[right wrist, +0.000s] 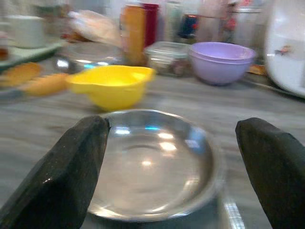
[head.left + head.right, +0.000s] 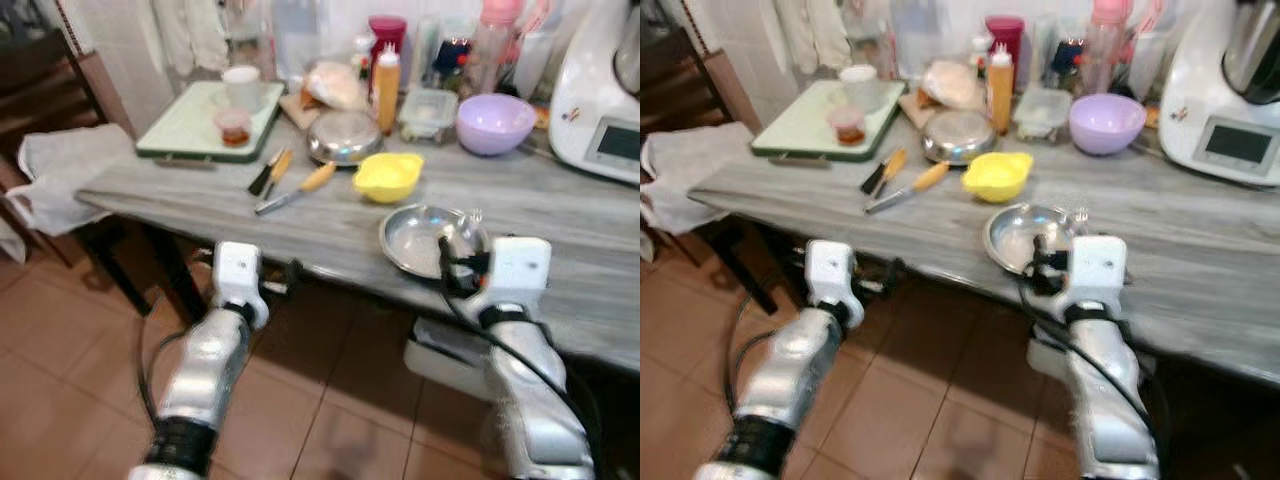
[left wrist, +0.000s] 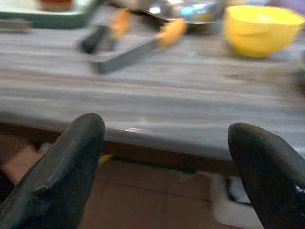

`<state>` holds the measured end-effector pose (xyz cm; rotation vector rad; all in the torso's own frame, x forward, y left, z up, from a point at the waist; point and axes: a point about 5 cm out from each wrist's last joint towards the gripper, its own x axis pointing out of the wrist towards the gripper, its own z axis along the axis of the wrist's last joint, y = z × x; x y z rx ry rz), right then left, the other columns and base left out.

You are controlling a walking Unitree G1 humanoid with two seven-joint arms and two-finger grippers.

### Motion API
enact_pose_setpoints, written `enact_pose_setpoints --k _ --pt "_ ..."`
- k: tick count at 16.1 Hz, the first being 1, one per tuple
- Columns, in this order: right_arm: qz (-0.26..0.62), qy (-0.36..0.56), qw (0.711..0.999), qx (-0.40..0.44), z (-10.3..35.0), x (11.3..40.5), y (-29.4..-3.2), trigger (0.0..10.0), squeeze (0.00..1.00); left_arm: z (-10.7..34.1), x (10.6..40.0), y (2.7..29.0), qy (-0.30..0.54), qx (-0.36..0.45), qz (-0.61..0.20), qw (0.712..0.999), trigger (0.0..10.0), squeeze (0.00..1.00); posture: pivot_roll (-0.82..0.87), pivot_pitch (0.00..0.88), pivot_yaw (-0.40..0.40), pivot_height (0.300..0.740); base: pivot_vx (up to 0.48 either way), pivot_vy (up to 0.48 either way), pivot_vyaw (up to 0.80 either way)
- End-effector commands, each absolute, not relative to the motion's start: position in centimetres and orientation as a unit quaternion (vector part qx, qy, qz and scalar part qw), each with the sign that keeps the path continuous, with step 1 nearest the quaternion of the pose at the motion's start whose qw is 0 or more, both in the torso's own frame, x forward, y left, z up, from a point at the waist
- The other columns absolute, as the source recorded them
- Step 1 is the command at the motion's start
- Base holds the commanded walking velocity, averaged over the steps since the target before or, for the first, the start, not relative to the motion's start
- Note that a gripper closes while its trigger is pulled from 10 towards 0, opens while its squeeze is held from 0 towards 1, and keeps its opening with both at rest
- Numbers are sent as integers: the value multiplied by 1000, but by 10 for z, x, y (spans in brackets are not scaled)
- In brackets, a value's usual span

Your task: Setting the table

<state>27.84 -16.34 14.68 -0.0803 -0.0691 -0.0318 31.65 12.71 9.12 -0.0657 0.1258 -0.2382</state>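
A white cloth [image 2: 62, 172] is draping over a chair to the left of the grey wooden table [image 2: 330, 235]. Next along, a pale green tray [image 2: 190, 128] is carrying a white cup [image 2: 243, 88] and a small jar [image 2: 233, 127]. The left gripper [image 3: 164, 167] is reaching forward in front of the near table edge, its arm stretching out level and its two black fingers [image 3: 62, 174] spreading wide apart with nothing between them. Ahead of it two orange-handled knives [image 2: 290, 185] are lying on the tabletop, near a steel lid [image 2: 344, 137]. Further right a yellow bowl [image 2: 388, 176] is sitting just behind a shallow steel plate [image 2: 425, 238]. The right gripper [image 1: 174, 171] is pointing at that plate from the near edge, its fingers [image 1: 59, 174] standing open by its near rim; whether they touch it cannot be told. Behind, a lilac bowl [image 2: 494, 123] is standing beside a white kitchen appliance [image 2: 598, 100].
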Motion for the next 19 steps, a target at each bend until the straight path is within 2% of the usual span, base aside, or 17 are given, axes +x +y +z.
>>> enact_pose_setpoints --k 1,5,8,15,19 --pt "-21 -43 998 -43 151 280 -167 10000 0 93 317 126 62 -32 -120 990 10000 0 -190 40 88 740 0 458 0" --pt "-19 -45 998 -43 151 282 -166 10000 0 92 317 126 63 -29 -121 990 10000 0 -184 34 87 740 0 396 0" --pt "-19 -41 998 -42 150 283 -166 10000 0 94 315 125 56 -36 -124 990 10000 0 -179 31 89 740 0 0 0" --pt "-18 -34 998 -42 144 280 -164 10000 0 93 312 122 60 -34 -141 988 10000 0 -178 36 98 740 0 0 -639" --pt "-24 -37 998 -44 145 282 -166 10000 0 93 312 114 64 -25 -167 984 10000 0 -180 36 106 740 0 0 0"
